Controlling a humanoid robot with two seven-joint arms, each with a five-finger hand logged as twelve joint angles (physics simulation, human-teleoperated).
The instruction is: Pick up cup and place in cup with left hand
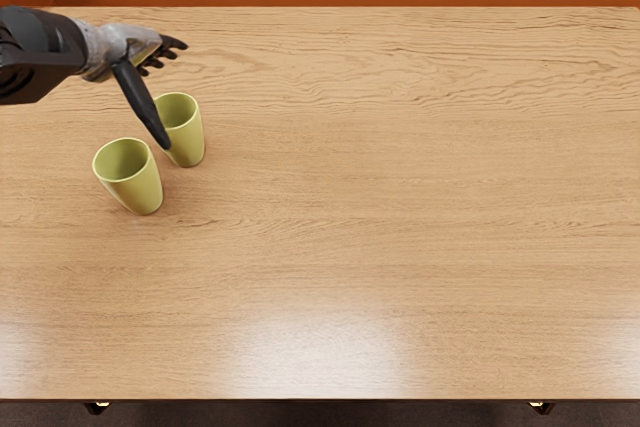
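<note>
the nearer green cup (138, 191) stands on your table (380, 247); your left hand (132, 45) is spread and empty, its thumb (142, 107) crossing your view of cup 2 (188, 137).

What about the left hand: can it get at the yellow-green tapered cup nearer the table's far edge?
Probably yes: the open black-and-grey left hand looks close, its thumb overlapping the far cup in view; the matching cup stands to one side, not between them.

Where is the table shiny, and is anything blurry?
Head view: white glare on the table, biggest at the near edge's middle, paler at both near corners; the left hand and both cups look sharp, not blurry.
</note>
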